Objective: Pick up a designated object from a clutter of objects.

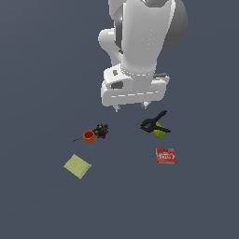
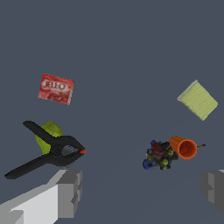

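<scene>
The designated object, a small flat red box (image 1: 166, 155) (image 2: 56, 89) with white lettering, lies flat on the dark floor toward the exterior view's right. My gripper (image 1: 130, 107) (image 2: 142, 188) hangs high above the clutter, open, with nothing between its grey fingers (image 2: 69, 192). It is well away from the red box. A black spring clamp (image 1: 152, 123) (image 2: 50, 151) lies across a yellow-green pear (image 1: 159, 132) (image 2: 49, 133) between the gripper and the box.
An orange cup (image 1: 88, 136) (image 2: 184, 147) lies on its side touching a dark multicoloured toy (image 1: 101, 131) (image 2: 159, 155). A flat yellow-green square pad (image 1: 77, 166) (image 2: 197, 99) lies apart at the exterior view's left.
</scene>
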`<state>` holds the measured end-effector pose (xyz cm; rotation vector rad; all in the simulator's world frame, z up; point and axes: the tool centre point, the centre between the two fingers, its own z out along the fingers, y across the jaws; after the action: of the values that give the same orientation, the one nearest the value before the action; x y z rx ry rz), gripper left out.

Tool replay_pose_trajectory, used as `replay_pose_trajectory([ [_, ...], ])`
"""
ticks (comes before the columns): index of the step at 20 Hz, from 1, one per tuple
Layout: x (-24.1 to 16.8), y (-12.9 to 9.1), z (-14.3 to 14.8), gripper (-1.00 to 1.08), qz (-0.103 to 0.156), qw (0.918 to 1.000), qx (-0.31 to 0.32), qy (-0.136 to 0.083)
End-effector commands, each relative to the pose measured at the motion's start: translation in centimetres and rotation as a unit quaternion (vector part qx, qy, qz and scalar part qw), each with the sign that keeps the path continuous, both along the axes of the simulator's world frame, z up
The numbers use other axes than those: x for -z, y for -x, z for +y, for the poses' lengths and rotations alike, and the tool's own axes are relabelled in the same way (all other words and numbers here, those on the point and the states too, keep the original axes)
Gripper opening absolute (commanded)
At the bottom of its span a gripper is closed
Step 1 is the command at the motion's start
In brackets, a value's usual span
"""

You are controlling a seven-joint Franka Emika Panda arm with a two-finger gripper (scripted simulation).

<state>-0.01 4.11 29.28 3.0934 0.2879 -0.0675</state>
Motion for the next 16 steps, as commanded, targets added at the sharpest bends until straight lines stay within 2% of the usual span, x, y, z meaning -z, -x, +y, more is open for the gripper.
replay_pose_trajectory([
  [1,0.7,-0.5,0.6,1.0,0.0,0.9997,-0.025,0.002],
  [5,2.3,-1.6,1.9,1.0,0.001,0.9969,-0.078,0.004],
  [8,3.8,-2.6,3.1,1.0,0.001,0.9918,-0.128,0.006],
  [12,6.2,-3.8,5.1,1.0,0.003,0.9797,-0.2,0.006],
  [16,8.6,-4.8,7.1,1.0,0.004,0.9622,-0.272,0.005],
])
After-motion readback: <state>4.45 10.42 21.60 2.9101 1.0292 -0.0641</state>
